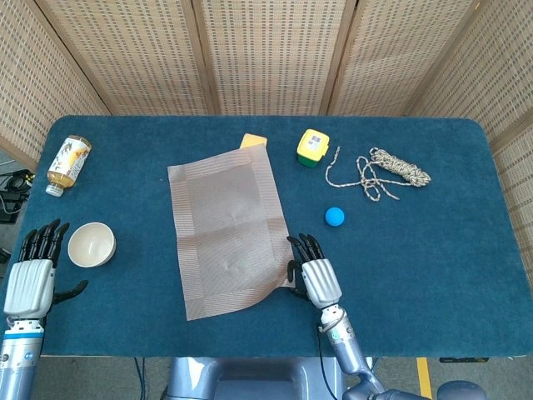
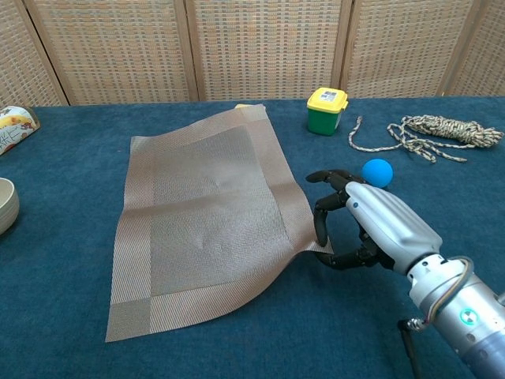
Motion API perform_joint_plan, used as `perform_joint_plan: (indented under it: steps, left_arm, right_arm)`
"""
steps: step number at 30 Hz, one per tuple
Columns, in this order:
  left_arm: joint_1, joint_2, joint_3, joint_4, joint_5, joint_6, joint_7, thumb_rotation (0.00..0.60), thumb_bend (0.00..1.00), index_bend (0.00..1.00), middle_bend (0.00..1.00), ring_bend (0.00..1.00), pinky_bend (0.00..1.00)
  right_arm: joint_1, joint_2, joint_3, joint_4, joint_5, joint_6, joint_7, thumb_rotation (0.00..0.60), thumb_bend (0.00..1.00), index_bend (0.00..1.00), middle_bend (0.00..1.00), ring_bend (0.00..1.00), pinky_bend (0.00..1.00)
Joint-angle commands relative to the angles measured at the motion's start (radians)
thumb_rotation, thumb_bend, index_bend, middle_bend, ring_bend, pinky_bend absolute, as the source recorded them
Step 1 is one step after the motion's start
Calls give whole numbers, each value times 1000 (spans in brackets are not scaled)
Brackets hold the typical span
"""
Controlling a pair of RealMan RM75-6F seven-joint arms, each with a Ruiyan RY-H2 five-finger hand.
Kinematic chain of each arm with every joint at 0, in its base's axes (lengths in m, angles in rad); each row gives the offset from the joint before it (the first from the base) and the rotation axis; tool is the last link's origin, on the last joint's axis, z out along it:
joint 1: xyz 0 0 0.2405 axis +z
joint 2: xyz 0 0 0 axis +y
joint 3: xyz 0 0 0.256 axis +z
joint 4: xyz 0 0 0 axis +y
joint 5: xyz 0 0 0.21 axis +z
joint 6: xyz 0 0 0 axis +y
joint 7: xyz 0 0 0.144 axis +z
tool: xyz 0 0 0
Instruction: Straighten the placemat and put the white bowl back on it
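At the near edge, the right hand (image 2: 371, 225) is pinching the near right corner of the placemat (image 2: 209, 217) between its thumb and curled fingers, and that corner is lifting off the table (image 1: 433, 275). The left hand (image 1: 32, 271) is hovering at the near left with its fingers apart and holding nothing (its thumb is sticking out sideways). The white bowl (image 1: 91, 244) is sitting just beside it on the cloth, well apart from the mat. The mat is lying askew across the middle. Beyond the right hand a blue ball (image 1: 334, 217) is resting. Farther back, a yellow-lidded green container (image 2: 327, 110), a coiled rope (image 1: 391, 171) and an orange block (image 1: 254, 140), touching the mat's far corner, are lying; a bottle (image 1: 67, 162) is lying far left.
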Motion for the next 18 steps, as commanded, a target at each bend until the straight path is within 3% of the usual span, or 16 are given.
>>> perform_joint_plan:
  steps: [1,18]
  left_arm:
    - [0,0,0,0,1,0,0,600,115,0,0,0,0]
    - [-1,1,0,1,-1,-4,-6,600,115,0,0,0,0]
  right_arm:
    - [-1,0,0,0,0,1,-1,600,536,705,201,0,0]
    - [-10,37,-4,-60,-12,26,-22,600,616,700,187,0,0]
